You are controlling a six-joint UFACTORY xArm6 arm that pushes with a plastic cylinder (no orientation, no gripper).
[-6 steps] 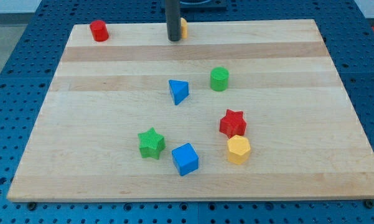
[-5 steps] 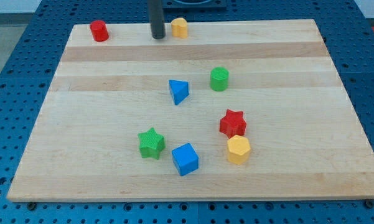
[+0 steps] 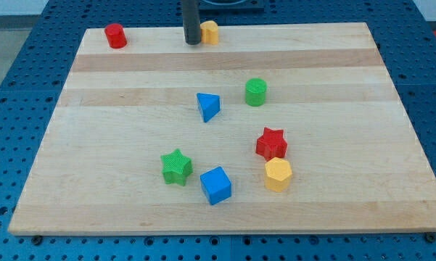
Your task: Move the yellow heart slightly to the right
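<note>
The yellow heart (image 3: 210,32) sits near the board's top edge, a little left of centre. My tip (image 3: 192,42) stands right at the heart's left side, touching or almost touching it. The dark rod rises out of the view's top and stands beside the heart's left edge.
A red cylinder (image 3: 115,35) stands at the top left. A green cylinder (image 3: 255,92) and a blue triangle (image 3: 208,106) are mid-board. Lower down are a red star (image 3: 271,143), a yellow hexagon (image 3: 278,175), a blue cube (image 3: 216,185) and a green star (image 3: 176,167).
My tip went left away from the heart, then came back right to its left side. The heart and the other blocks have not visibly moved.
</note>
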